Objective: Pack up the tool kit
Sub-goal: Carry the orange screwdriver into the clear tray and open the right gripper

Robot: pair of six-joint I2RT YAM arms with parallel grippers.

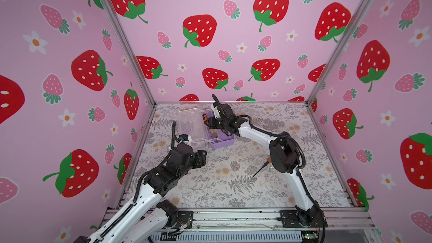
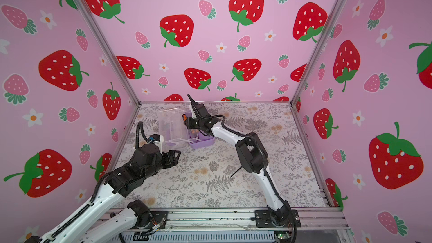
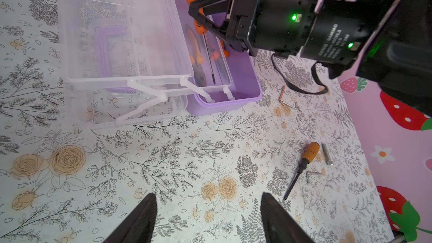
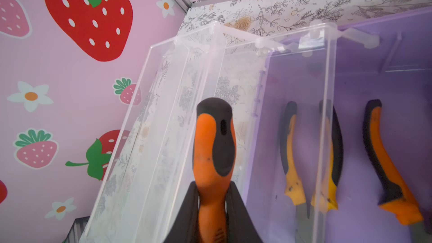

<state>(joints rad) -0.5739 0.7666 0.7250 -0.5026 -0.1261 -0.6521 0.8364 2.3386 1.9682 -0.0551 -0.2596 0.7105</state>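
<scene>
The tool kit lies open at the back left of the table in both top views, its lilac base beside its clear lid and trays folded out to the left. In the left wrist view the base shows beside the clear trays. My right gripper is shut on an orange and black screwdriver, held over the case with its shaft pointing down into it. Two pliers lie in the base. My left gripper hangs open over bare table in front of the case.
A small orange-handled screwdriver lies on the floral table towards the right, partly behind the right arm in a top view. Near it are a metal bit and two hex keys. Strawberry-print walls close three sides.
</scene>
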